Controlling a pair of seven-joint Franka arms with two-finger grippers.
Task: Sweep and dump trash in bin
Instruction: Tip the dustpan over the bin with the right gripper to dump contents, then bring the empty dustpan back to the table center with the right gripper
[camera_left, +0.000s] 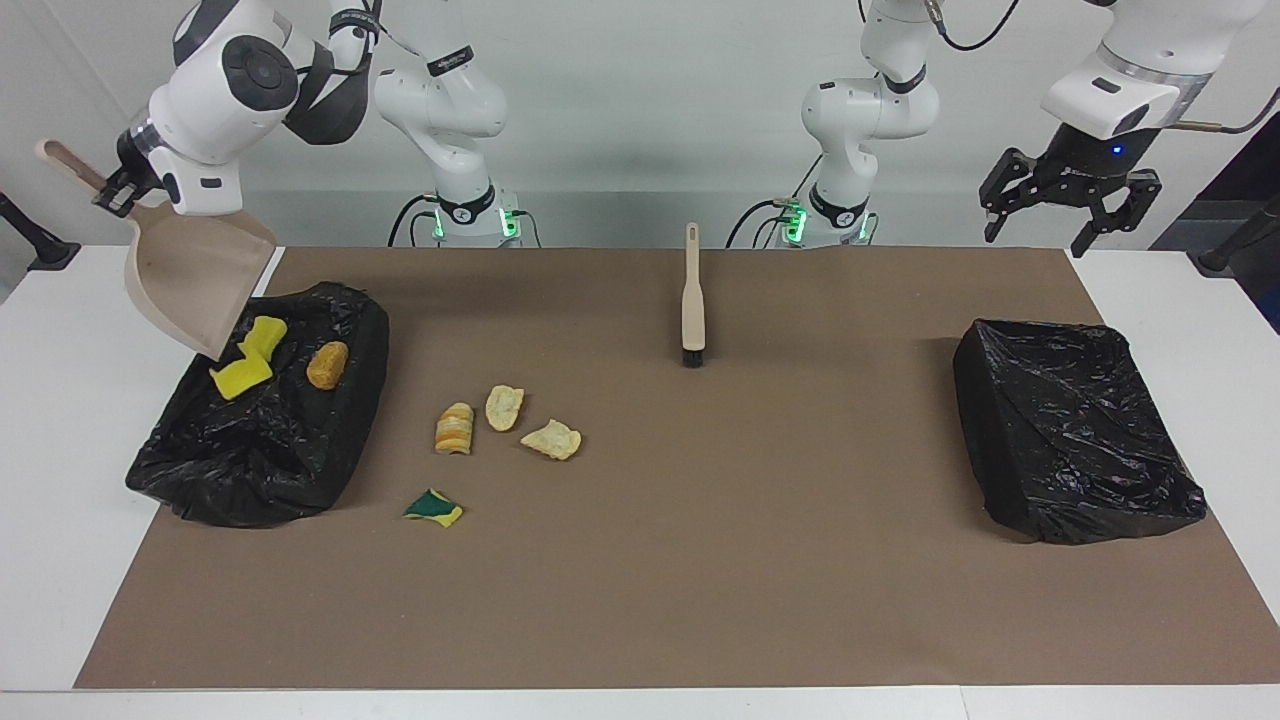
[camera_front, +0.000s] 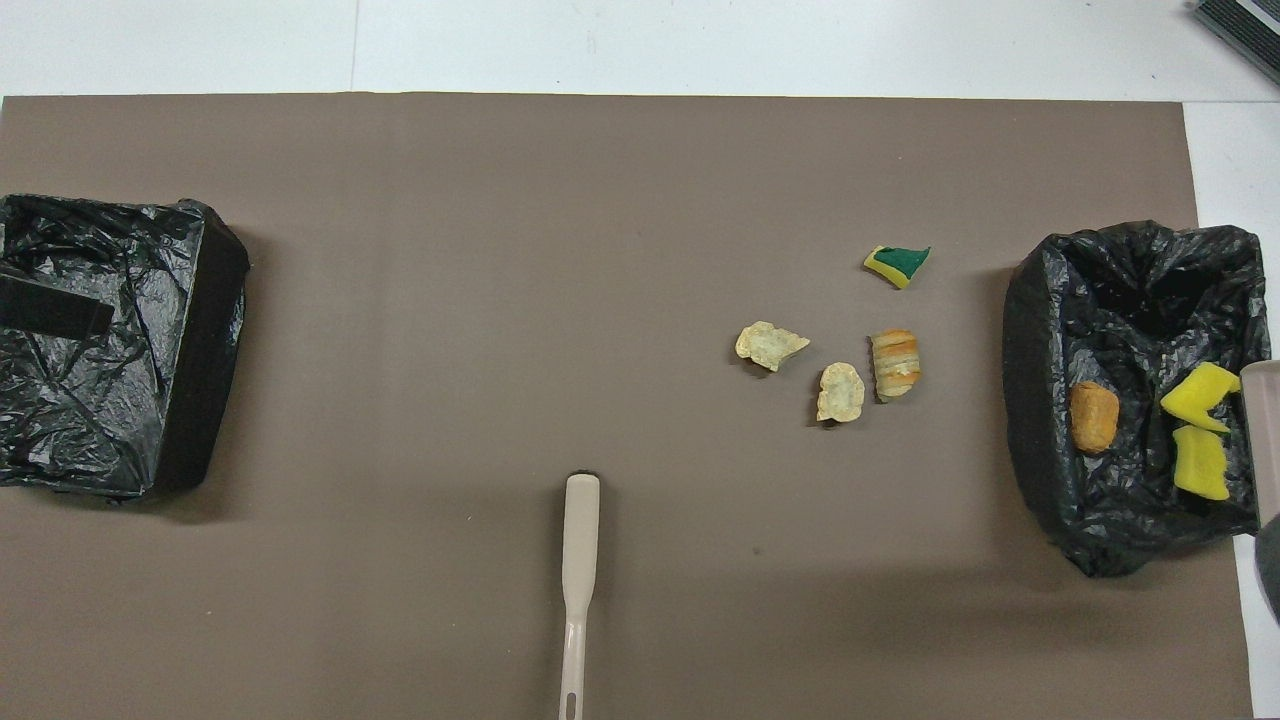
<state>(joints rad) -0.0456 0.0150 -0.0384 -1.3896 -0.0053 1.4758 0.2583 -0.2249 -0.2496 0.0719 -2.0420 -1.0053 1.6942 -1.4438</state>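
Right gripper (camera_left: 118, 187) is clamped on the handle of the beige dustpan (camera_left: 195, 285), arm bent high, pan tipped steeply mouth-down over the black-lined bin (camera_left: 270, 460) at the right arm's end of the table. Two yellow sponge pieces (camera_left: 248, 358) and an orange-brown chunk (camera_left: 327, 364) lie in that bin. Three bread-like scraps (camera_left: 505, 420) (plus a green-and-yellow sponge bit (camera_left: 434, 508)) sit on the brown mat beside it. Left gripper (camera_left: 1068, 195) hangs w/ jaws wide, empty, above the table edge near the second bin (camera_left: 1075, 440). Brush (camera_left: 692, 300) lies mid-mat.
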